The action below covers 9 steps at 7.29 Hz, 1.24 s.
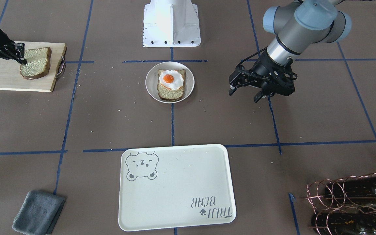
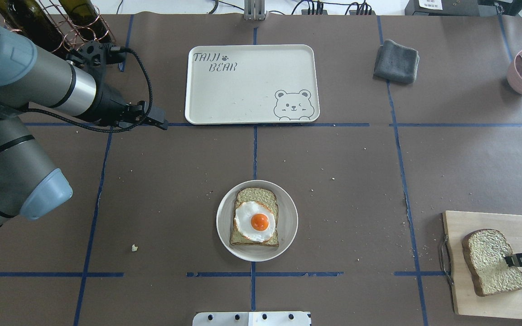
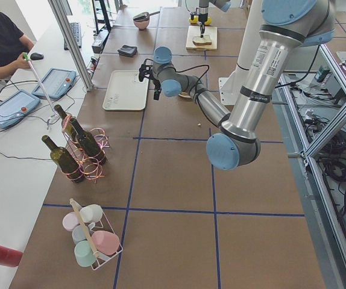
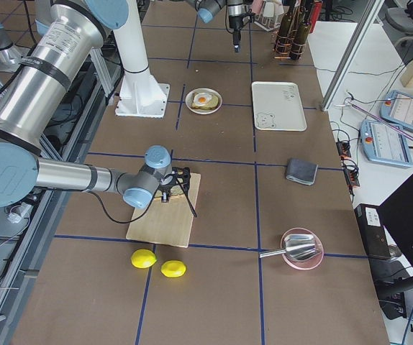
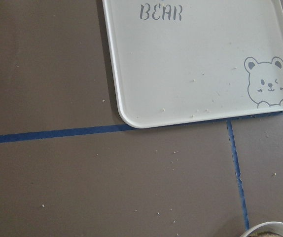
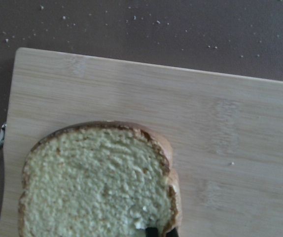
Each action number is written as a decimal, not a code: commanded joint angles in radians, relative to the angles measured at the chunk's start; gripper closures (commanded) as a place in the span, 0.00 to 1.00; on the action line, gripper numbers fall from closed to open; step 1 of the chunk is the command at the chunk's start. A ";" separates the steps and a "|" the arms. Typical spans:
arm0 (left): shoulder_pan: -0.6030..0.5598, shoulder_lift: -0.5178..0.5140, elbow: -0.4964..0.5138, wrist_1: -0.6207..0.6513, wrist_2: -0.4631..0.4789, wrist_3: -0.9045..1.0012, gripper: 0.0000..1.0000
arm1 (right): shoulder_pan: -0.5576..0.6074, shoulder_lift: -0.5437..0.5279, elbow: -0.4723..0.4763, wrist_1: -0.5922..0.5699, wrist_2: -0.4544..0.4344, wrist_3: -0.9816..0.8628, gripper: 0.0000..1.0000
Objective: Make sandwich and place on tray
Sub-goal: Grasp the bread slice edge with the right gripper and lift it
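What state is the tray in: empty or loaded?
Empty. The tray holds no food; the egg-topped slice sits on the plate, the second slice on the cutting board.

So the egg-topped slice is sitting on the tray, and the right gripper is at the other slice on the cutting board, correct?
Not quite. The egg-topped slice sits on the round white plate, not the tray, as the overhead view shows. The right gripper is at the other slice on the cutting board.

The bread slice [image 6: 92,182] under the right claw [image 6: 162,232] is cut off by the lower edge of the wrist view, only the claw's two dark tips show, and whether they pinch the crust I cannot tell.
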 commanded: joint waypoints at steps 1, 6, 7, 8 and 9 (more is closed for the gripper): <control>0.000 0.001 0.002 0.000 0.002 0.000 0.00 | 0.001 0.002 0.011 0.006 0.002 0.000 1.00; 0.000 0.001 0.002 -0.001 0.002 -0.002 0.00 | 0.284 0.003 0.082 0.132 0.210 -0.001 1.00; 0.000 0.001 0.002 0.000 0.000 -0.002 0.00 | 0.366 0.053 0.082 0.132 0.294 0.000 1.00; 0.000 -0.002 0.005 -0.001 0.000 0.000 0.00 | 0.382 0.107 0.080 0.121 0.329 0.003 1.00; 0.000 -0.006 0.012 -0.001 0.000 0.000 0.00 | 0.379 0.221 0.063 0.074 0.328 0.062 1.00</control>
